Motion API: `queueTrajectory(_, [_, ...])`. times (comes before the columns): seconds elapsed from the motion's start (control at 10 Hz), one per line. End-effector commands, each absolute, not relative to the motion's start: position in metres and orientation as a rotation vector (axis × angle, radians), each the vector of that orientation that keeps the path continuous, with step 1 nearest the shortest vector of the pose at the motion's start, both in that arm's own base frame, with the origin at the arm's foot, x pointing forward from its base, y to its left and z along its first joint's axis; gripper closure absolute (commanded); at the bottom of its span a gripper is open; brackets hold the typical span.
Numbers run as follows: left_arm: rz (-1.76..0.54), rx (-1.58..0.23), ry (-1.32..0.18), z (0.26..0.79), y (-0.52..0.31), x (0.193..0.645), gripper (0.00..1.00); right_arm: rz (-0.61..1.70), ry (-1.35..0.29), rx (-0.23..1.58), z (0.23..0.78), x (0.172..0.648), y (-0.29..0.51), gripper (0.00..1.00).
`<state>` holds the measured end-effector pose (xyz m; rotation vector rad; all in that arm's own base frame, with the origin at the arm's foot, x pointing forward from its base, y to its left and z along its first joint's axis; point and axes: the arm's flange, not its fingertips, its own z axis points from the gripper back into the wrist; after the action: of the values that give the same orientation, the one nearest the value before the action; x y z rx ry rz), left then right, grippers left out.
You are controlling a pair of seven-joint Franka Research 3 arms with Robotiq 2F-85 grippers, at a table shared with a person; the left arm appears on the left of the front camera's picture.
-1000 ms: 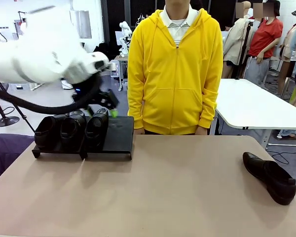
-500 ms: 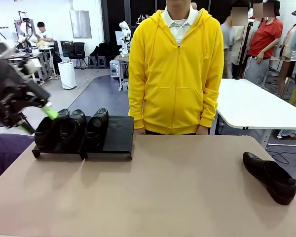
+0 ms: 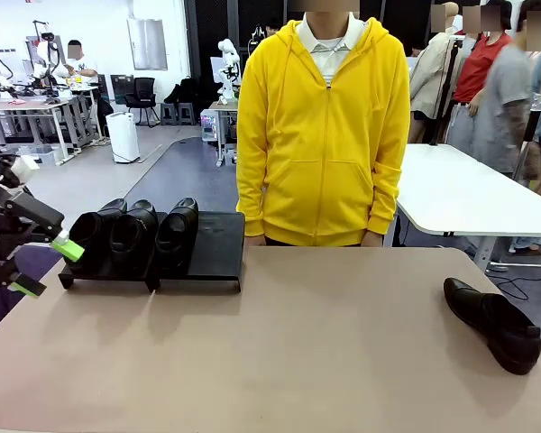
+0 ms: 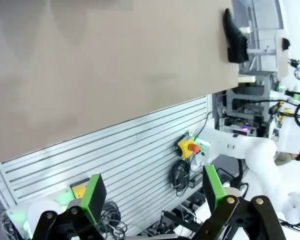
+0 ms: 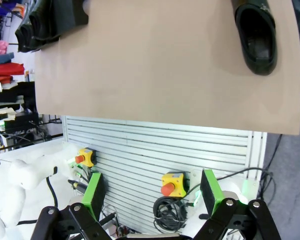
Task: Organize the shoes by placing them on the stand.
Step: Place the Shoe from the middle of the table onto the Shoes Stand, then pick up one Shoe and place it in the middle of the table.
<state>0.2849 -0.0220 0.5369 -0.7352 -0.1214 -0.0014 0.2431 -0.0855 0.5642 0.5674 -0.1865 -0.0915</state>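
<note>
Three glossy black shoes [image 3: 131, 236] stand side by side on the left part of the black stand [image 3: 218, 248] at the table's far left. They also show in the right wrist view as shoes [image 5: 45, 22] at the top left. A single shoe [image 3: 492, 325] lies on the table near its right edge, seen too as the shoe [image 4: 235, 34] and the shoe [image 5: 257, 37]. My left gripper [image 3: 47, 268] hangs open and holds nothing, off the table's left edge, beside the stand; its pads [image 4: 95, 197] stand wide apart. My right gripper [image 5: 152, 192] is open with nothing in it, back over the robot's side.
A person in a yellow hoodie [image 3: 320, 126] stands at the far edge behind the tan table [image 3: 307, 343]. A slatted aluminium panel [image 5: 140, 145] with emergency-stop buttons [image 5: 171, 182] lies below the table's near edge. A white table [image 3: 469, 194] is at the back right.
My left arm has pulled away from the stand, swinging left and down past the table's left edge. The three shoes stay on the stand; the fourth has not moved.
</note>
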Motion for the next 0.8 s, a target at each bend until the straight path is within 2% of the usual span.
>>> queueTrajectory(0.0, [0.013, -0.747, -0.160, 0.5554, -0.0186, 0.2787, 0.00, -0.068, -0.193, 0.585, 0.5658, 0.2436, -0.0868, 0.00])
queueTrajectory(0.7, [0.013, -0.747, -0.160, 0.5554, -0.0186, 0.2787, 0.00, -0.091, -0.187, 0.567, 0.5643, 0.2430, -0.0855, 0.00])
